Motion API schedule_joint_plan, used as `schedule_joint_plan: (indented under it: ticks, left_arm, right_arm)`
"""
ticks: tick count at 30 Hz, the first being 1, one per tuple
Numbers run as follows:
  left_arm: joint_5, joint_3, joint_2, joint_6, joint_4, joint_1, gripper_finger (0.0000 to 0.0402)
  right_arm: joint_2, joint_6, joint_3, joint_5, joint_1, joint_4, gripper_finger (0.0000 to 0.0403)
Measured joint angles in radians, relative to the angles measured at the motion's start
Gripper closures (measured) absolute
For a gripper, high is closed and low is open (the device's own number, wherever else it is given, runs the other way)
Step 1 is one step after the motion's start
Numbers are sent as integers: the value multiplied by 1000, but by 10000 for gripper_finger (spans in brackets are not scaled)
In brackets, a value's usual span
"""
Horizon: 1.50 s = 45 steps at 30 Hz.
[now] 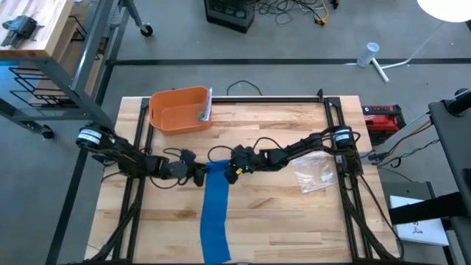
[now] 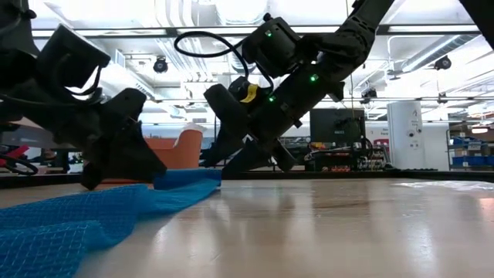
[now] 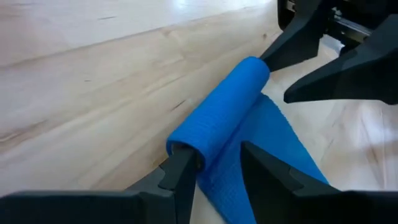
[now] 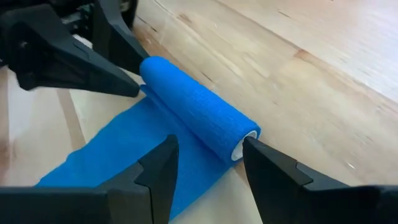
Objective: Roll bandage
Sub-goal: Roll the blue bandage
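Observation:
A blue bandage lies on the wooden table. Its far end is wound into a roll [image 1: 217, 168] [image 3: 221, 106] [image 4: 196, 102], and its flat strip [image 1: 215, 217] [image 2: 77, 216] runs from the roll toward the near edge. My left gripper [image 1: 200, 175] [image 3: 217, 162] stands open at the roll's left end. My right gripper [image 1: 229, 171] [image 4: 208, 152] stands open at the right end, where the white core [image 4: 238, 148] shows. Both point slanting down at the table, their tips facing each other across the roll. My left gripper touches the roll's left end [image 3: 181, 148] with one finger [image 3: 180, 171]. The other finger stands over the flat strip, apart from the roll. The roll lies on the table, across the strip. My right gripper touches the roll's right end [image 4: 249, 138] with one finger [image 4: 264, 158]. The other finger [image 4: 158, 162] stands over the flat strip with a gap to the roll. The fingers come slanting down from the table's right side.
An orange bin [image 1: 180, 110] stands at the far left of the table. A clear plastic bag [image 1: 315, 177] lies on the right. Bare wood [image 1: 294, 228] stretches on both sides of the strip toward the near edge.

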<state>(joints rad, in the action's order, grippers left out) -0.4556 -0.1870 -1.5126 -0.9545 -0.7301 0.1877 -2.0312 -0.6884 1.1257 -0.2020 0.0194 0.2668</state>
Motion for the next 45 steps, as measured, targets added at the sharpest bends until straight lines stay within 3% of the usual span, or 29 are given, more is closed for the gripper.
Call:
schedule_joint_plan:
  ticks: [15,22,28,34,45]
  left_arm:
    - [4,-46,-11,82,-34,-7,286]
    - [76,-46,9,146,-77,-4,286]
    - [72,-46,50,216,-92,16,298]
    - [90,-49,154,331,-135,36,387]
    - [74,-128,342,601,-319,121,396]
  right_arm:
    - [0,20,1,20,0,-21,231]
    - [31,92,-2,16,24,-56,231]
    - [134,135,-10,18,60,-128,231]
    - [248,221,-18,26,113,-234,231]
    - [493,370,-20,39,250,-327,231]
